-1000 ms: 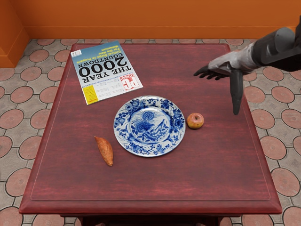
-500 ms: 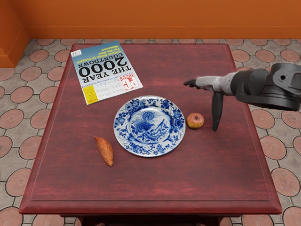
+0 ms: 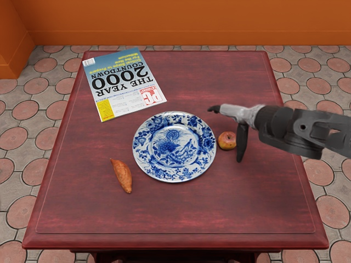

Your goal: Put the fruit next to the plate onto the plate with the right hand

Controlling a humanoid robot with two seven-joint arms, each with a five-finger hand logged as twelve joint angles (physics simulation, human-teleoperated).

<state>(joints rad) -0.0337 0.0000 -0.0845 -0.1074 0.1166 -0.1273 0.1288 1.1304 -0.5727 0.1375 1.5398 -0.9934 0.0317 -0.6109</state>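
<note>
Head view: right hand [image 3: 237, 115] is held open, digits spread, nothing gripped, just above the apple [image 3: 227, 141] lying on the table [image 3: 247, 203] beside the plate [image 3: 138, 148]; it should be lowered centred, and the apple enclosed before being lifted, or it may roll.

The right hand [image 3: 237, 116] is pale grey across the palm, and its fingers [image 3: 241, 147] are slim, black and rod-like. Just behind the fingers the wrist is the same light grey. Farther back it widens into a bulky dark grey forearm [image 3: 290, 131] made of rounded, drum-shaped housings with lighter grey facets.
</note>
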